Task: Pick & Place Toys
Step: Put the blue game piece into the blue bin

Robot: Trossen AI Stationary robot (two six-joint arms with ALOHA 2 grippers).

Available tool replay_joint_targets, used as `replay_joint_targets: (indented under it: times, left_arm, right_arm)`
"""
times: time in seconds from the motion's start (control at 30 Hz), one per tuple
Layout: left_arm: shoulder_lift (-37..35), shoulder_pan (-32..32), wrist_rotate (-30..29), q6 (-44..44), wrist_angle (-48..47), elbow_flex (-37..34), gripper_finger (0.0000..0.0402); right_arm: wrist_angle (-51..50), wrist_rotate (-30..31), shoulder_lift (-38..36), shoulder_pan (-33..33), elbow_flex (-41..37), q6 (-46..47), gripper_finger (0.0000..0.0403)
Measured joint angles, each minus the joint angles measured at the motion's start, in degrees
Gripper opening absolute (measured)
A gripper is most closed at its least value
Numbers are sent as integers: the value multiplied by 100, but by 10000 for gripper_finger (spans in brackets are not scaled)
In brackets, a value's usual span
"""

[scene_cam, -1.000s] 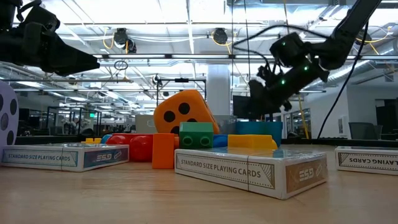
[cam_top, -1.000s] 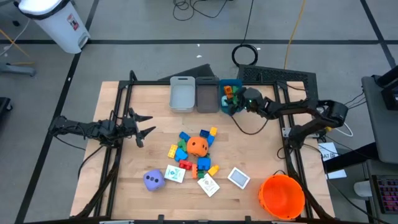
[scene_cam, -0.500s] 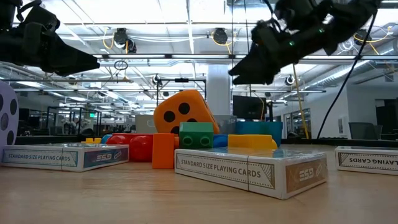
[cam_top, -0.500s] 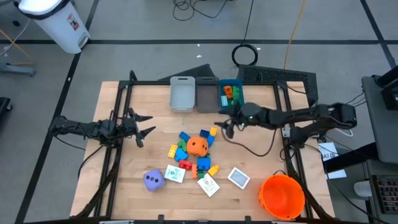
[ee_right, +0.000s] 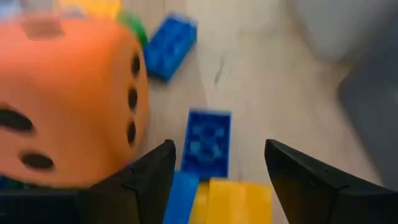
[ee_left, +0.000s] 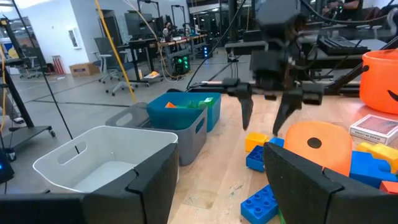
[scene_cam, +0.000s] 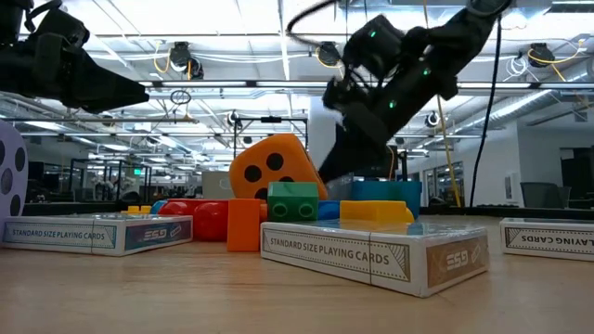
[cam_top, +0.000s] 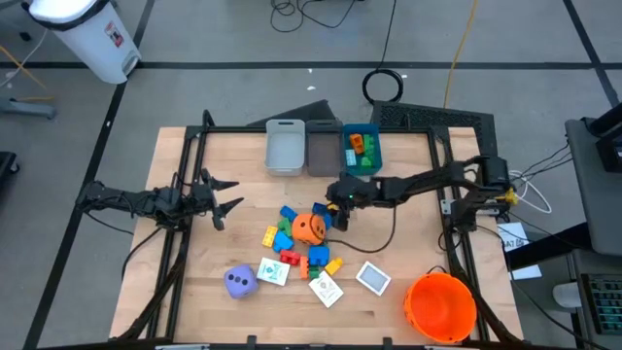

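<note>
The toys lie in a pile mid-table: an orange die point(cam_top: 309, 227) with blue, green, yellow and red blocks around it. A purple die point(cam_top: 240, 282) and white cards point(cam_top: 326, 289) lie nearer the front. My right gripper point(cam_top: 333, 212) hangs open over the pile's right side, tipped down. In its wrist view its fingers stand either side of a blue block point(ee_right: 208, 143) and a yellow block point(ee_right: 233, 199) without touching them, the orange die point(ee_right: 68, 99) beside them. My left gripper point(cam_top: 236, 193) waits open at the table's left, pointing level.
Two grey bins point(cam_top: 285, 146) and a blue bin point(cam_top: 360, 167) holding a few blocks stand along the far edge. An orange bucket point(cam_top: 440, 306) stands at the near right corner. Bare wood lies between my left gripper and the pile.
My right gripper has swung from over the blue bin toward the near left, across to the toy pile. It has tipped downward on the way and now hangs beside the orange die. The toys have not moved.
</note>
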Motion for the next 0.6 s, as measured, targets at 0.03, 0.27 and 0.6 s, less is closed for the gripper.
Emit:
replay_joint_targets:
  times: [0.03, 0.27, 0.6]
  left_arm:
    - [0, -1, -2, 0, 1, -2, 241]
    - [-2, -2, 0, 0, 0, -2, 241]
    - [-2, 0, -2, 0, 0, -2, 241]
  right_arm:
    - [-123, -72, 88, -4, 56, -79, 237]
    - [-1130, -222, 113, 4, 215, -558, 228]
    - [-3317, 577, -971, 63, 180, 360, 211]
